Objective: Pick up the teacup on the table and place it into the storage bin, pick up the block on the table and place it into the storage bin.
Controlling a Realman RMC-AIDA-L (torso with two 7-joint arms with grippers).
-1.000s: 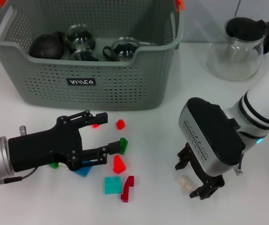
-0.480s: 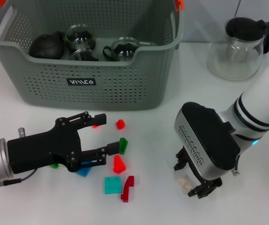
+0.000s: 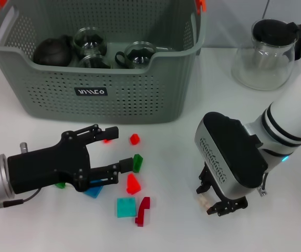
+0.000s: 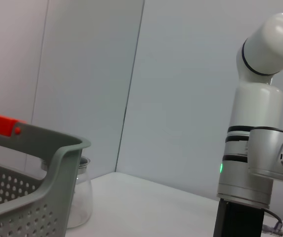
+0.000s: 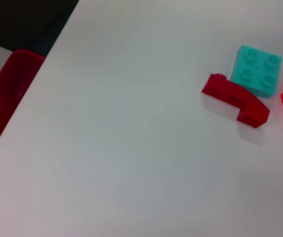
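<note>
Head view only: right gripper (image 3: 217, 203) low at the table's (image 3: 276, 220) near edge, fingers closing on a pale block (image 3: 203, 200). Left gripper (image 3: 120, 151) spread wide, holding nothing, over scattered blocks. Storage bin (image 3: 103, 100) at the far edge holds glass teacups (image 3: 137, 54); its label is unreadable. Right wrist view shows a curved red block (image 5: 235, 100) touching a teal block (image 5: 255, 69). Left wrist view shows the bin's orange clip (image 4: 0, 124).
</note>
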